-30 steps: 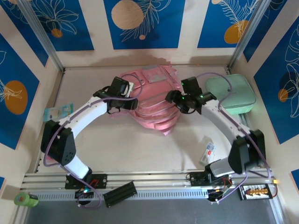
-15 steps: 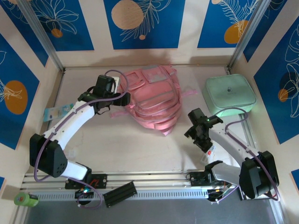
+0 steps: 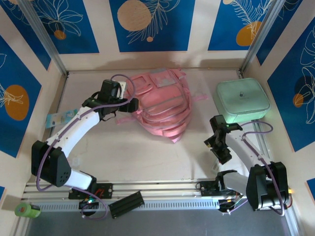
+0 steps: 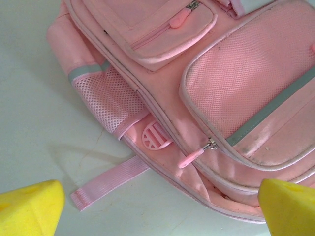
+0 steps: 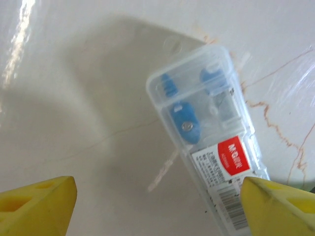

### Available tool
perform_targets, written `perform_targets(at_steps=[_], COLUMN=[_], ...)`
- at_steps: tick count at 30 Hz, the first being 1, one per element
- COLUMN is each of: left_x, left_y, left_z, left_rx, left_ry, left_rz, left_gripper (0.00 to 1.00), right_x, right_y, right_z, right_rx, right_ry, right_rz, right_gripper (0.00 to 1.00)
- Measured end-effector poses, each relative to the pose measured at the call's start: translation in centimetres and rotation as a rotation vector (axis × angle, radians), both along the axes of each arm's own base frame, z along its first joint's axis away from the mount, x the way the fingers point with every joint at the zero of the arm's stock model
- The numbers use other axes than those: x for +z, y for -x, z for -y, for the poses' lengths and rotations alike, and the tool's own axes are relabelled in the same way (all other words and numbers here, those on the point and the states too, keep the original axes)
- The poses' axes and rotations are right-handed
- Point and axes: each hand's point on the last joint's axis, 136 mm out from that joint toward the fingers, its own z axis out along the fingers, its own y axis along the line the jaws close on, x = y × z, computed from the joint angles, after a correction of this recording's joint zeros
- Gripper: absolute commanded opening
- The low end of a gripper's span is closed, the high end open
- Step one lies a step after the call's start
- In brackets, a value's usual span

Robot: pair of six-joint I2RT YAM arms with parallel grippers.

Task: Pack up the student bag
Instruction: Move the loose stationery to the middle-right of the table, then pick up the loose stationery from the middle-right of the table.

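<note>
Right end effector point(image 5: 157, 206), jaws apart, is being held over clear plastic case point(image 5: 206, 142) | case axis is being seen diagonal | student bag point(image 3: 160, 105) is being flanked by left end effector point(image 4: 157, 209), jaws apart

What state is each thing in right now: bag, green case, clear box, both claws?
student bag: lying flat, the front pockets in view zipped shut
mint-green case: closed
clear plastic box: closed, lying flat, blue bits inside
left claw: open, empty, over the bag's edge
right claw: open, empty, over the clear plastic box
</note>
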Motion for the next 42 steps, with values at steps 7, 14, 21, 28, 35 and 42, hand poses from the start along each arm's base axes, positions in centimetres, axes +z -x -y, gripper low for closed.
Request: perform_targets(at_steps=[7, 14, 21, 28, 35, 42], left_x=[-0.4, -0.7, -1.0, -1.1, -1.1, -1.4], left_y=[0.0, -0.1, -0.1, -0.1, 0.0, 0.1], left_z=[0.4, 0.4, 0.6, 0.7, 0.9, 1.3], left_rx=[-0.013, -0.013, -0.024, -0.027, -0.034, -0.049], left_ry=[0.009, 0.006, 0.016, 0.017, 0.024, 0.036], left_rz=[-0.011, -0.02, -0.031, -0.036, -0.039, -0.053], left_gripper=[1.0, 1.0, 1.0, 1.0, 1.0, 1.0], right_x=[-1.7, -1.7, -1.6, -0.9, 0.2, -0.7], right_y=[0.1, 0.3, -2.1, -6.1, -6.6, -4.4], right_z=[1.3, 0.9, -1.9, -5.2, -4.6, -3.9], right_rx=[-0.032, 0.044, 0.164, 0.253, 0.298, 0.388], right_ry=[-0.032, -0.037, -0.047, -0.082, -0.045, -0.032], right_rz=[0.007, -0.015, -0.01, 0.056, 0.065, -0.023], right_gripper=[0.82, 0.79, 0.79, 0.79, 0.79, 0.82])
